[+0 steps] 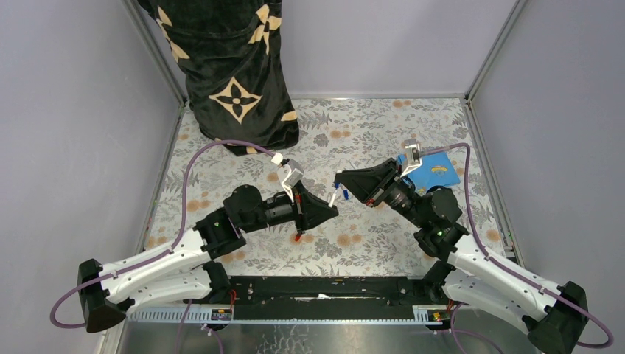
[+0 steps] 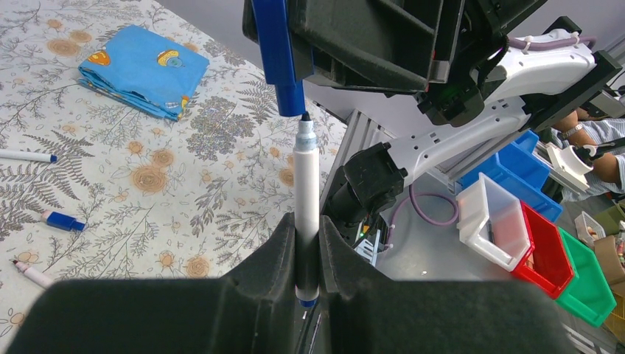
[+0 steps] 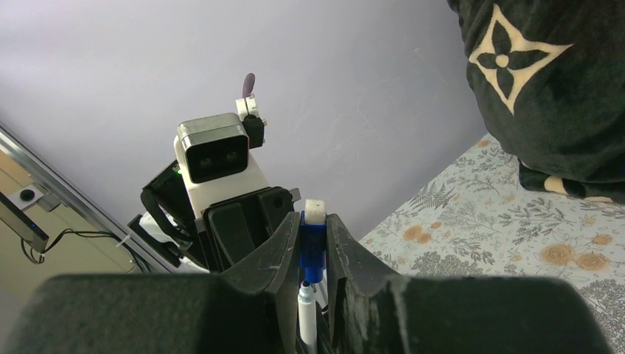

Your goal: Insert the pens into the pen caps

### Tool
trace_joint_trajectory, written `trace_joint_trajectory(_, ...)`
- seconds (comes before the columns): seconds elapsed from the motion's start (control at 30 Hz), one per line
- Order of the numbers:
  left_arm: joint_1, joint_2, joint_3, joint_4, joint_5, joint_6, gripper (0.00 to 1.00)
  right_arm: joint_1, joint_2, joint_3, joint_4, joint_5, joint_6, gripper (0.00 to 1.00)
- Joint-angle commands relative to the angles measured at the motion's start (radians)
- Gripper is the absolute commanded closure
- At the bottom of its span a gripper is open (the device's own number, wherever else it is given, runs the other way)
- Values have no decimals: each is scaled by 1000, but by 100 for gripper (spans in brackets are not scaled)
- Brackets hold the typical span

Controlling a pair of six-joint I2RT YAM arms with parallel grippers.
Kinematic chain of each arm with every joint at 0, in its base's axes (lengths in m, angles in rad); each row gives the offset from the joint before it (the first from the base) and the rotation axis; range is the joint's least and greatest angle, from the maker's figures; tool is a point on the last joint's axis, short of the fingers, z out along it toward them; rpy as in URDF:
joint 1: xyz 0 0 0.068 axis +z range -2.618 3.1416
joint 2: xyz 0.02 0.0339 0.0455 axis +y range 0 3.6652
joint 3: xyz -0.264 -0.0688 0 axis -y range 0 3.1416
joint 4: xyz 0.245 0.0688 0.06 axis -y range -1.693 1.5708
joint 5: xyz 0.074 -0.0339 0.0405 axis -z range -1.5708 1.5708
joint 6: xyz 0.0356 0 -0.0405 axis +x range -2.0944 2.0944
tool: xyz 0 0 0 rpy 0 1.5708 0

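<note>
Above the middle of the counter (image 2: 184, 177), the left hand (image 2: 307, 225) pinches 1 pen (image 2: 306, 177) at a slant, its tip just meeting the mouth of the blue cap (image 2: 280, 59) clamped in the right hand (image 3: 313, 221); it is not seated yet. Farther out, a blue-tipped pen (image 2: 26, 155) and a red-tipped pen (image 2: 29, 274) lie bare, so seemingly all 3 cappings remain.

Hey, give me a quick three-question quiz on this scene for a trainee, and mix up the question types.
1. True or false: the left gripper is shut on a pen.
2. What does the right gripper hold? A) red cap B) blue cap C) nothing
3. What colour is the folded cloth?
Key: 1 true; 2 B; 3 blue.
</note>
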Motion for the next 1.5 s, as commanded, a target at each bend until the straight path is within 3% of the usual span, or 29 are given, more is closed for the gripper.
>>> trace_joint_trajectory(0.0, -6, -6, 15, 73, 1, 18, 100, -1, 3, 42, 43, -29, 10, 100)
trace_joint_trajectory(0.5, -6, -10, 8, 69, -4, 18, 100, -1, -36, 35, 70, 40, 45, 100)
trace_joint_trajectory(1.47, -6, -10, 13, 82, -29, 14, 100, -2, -11, 21, 75, 20, 55, 100)
